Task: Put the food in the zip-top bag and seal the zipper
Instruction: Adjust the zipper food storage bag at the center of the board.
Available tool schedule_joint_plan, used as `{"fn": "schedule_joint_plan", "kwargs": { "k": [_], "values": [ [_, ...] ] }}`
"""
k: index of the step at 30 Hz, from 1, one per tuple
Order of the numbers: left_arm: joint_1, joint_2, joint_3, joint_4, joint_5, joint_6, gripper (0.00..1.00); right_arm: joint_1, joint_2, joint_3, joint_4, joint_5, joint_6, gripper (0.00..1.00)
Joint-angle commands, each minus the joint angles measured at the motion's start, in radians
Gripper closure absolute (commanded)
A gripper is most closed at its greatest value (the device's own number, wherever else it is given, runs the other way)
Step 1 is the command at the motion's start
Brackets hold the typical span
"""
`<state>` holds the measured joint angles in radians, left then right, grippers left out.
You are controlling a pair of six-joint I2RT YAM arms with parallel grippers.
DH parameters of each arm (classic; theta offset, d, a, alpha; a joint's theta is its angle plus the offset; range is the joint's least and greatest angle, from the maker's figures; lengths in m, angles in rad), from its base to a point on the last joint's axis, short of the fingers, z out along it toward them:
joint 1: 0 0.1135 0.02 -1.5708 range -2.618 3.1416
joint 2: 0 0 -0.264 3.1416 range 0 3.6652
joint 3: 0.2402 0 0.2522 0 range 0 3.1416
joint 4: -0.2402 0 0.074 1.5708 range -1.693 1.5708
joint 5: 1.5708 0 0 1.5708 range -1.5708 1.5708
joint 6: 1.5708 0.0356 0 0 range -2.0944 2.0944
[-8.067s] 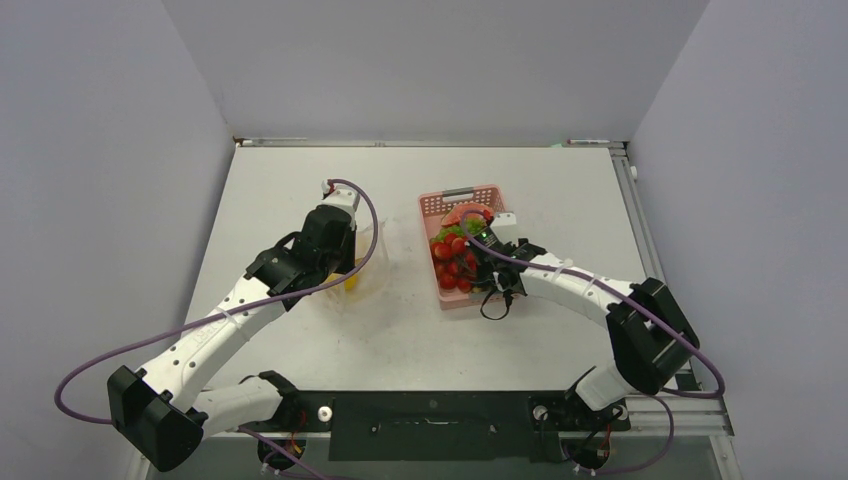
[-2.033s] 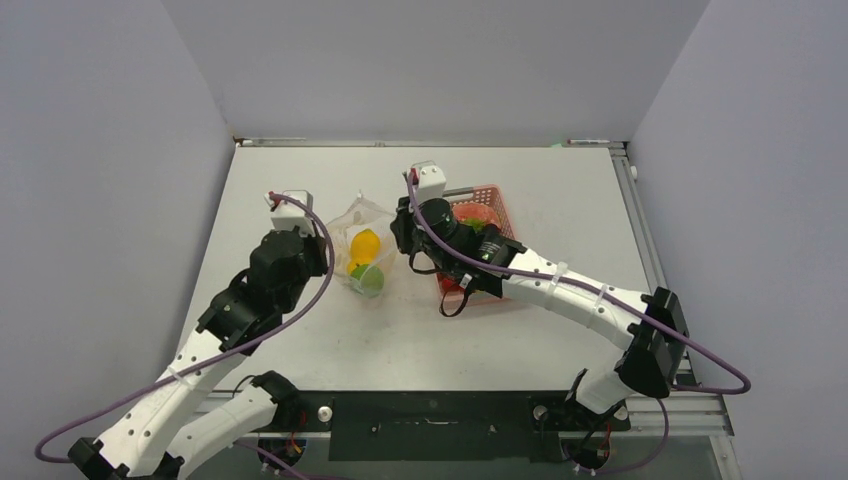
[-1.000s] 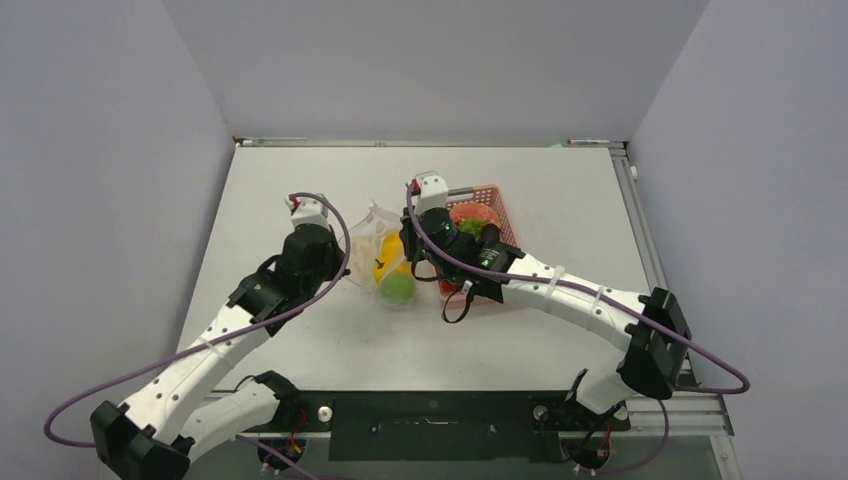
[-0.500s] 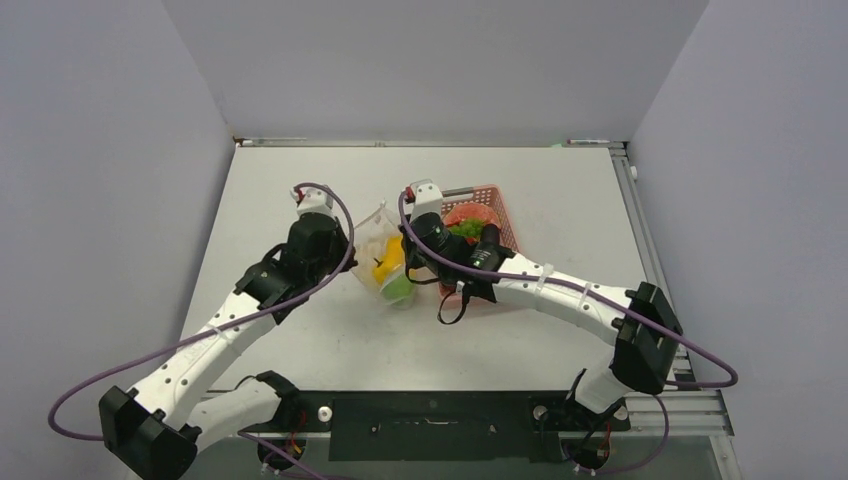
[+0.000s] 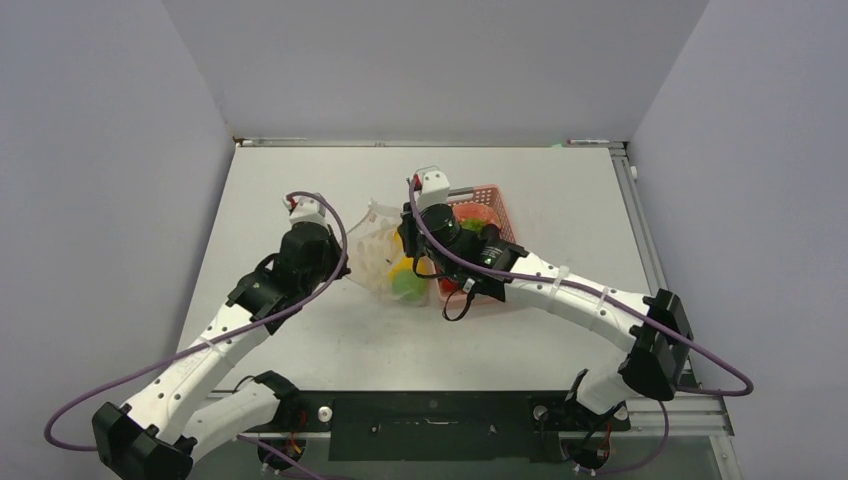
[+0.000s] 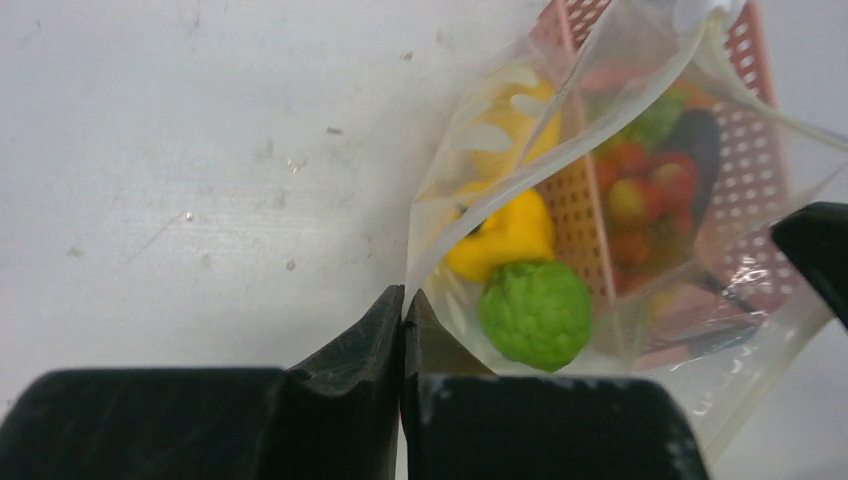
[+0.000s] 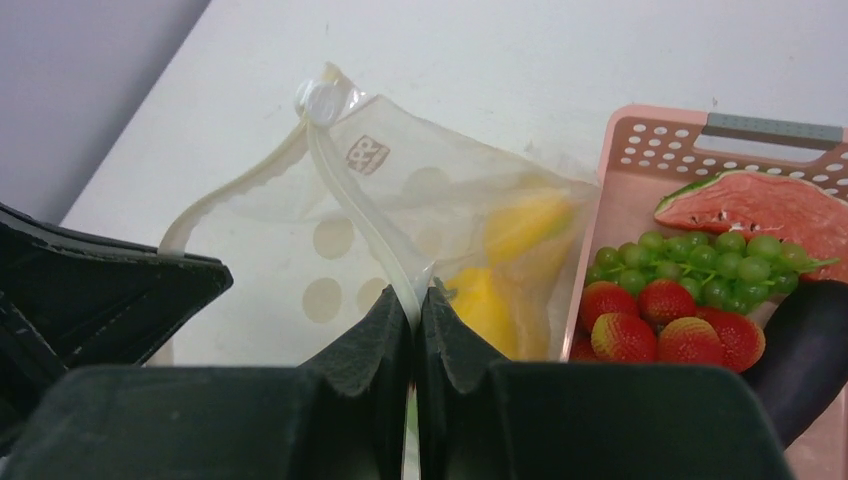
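A: Right, bag [image 5: 378, 250] first. Where does it sit?

B: Held crumpled between the two grippers, its right side against the pink basket [image 5: 492, 196]. Pepper [image 6: 505, 232] and green cabbage lie low inside it. A paler yellow piece [image 6: 515, 118] sits above them, likely the lemon.

A: Zipper?

B: Zipper [image 7: 364, 215] runs as two stiff strips from a white tab [image 7: 320, 100] at its far end, one to the left gripper and one straight back into the right gripper [image 7: 415, 292]. Long axis: away from that hand and leftward, toward the other one.

A: Hands?

B: Right gripper clamped fully on its strip, nothing else in it. Left gripper [image 6: 403, 296] likewise closed tight, pinching the other strip. Film spans the two pinches.

A: What is outside the bag?

B: Eggplant [image 7: 812, 345] and red pieces [image 7: 665, 300] in the basket, with grapes [image 7: 710, 260] and a melon slice [image 7: 745, 205]. All of it lies to the right of the bag, on the right gripper's side.

A: So the coming move?

B: My reading: the right gripper is nearer the basket, so it fetches. It must let go of its strip first, and the left pinch alone would then have to hold the mouth up. Can't tell from these views how wide the mouth gapes.
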<state>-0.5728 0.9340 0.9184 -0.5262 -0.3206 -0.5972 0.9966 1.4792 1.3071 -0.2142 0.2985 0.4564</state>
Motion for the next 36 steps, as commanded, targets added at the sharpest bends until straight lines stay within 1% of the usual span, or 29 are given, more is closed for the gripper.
{"fn": "schedule_joint_plan", "kwargs": {
  "k": [1,6,13,18,25,31,36],
  "values": [
    [0.015,0.009,-0.091,0.032,0.014,-0.061,1.00,0.003,0.065,-0.057,0.056,-0.021,0.028,0.95],
    [0.029,0.022,-0.068,0.033,0.043,-0.050,1.00,0.003,0.084,-0.060,0.048,-0.040,0.039,0.95],
    [0.056,0.020,0.061,-0.011,0.051,0.045,1.00,0.005,0.037,0.011,0.016,-0.012,0.005,0.95],
    [0.081,0.019,0.127,-0.041,0.071,0.086,1.00,0.007,-0.011,0.054,0.001,0.024,-0.024,0.95],
    [0.104,0.012,0.140,-0.056,0.062,0.130,1.00,0.007,-0.031,0.063,0.024,0.031,-0.028,0.95],
    [0.140,0.011,0.163,-0.074,0.058,0.178,1.00,0.008,-0.003,0.044,0.044,0.020,-0.014,0.95],
    [0.149,0.028,0.196,-0.087,0.059,0.208,1.00,0.008,0.029,0.044,0.057,0.008,-0.005,0.95]
  ]
}}
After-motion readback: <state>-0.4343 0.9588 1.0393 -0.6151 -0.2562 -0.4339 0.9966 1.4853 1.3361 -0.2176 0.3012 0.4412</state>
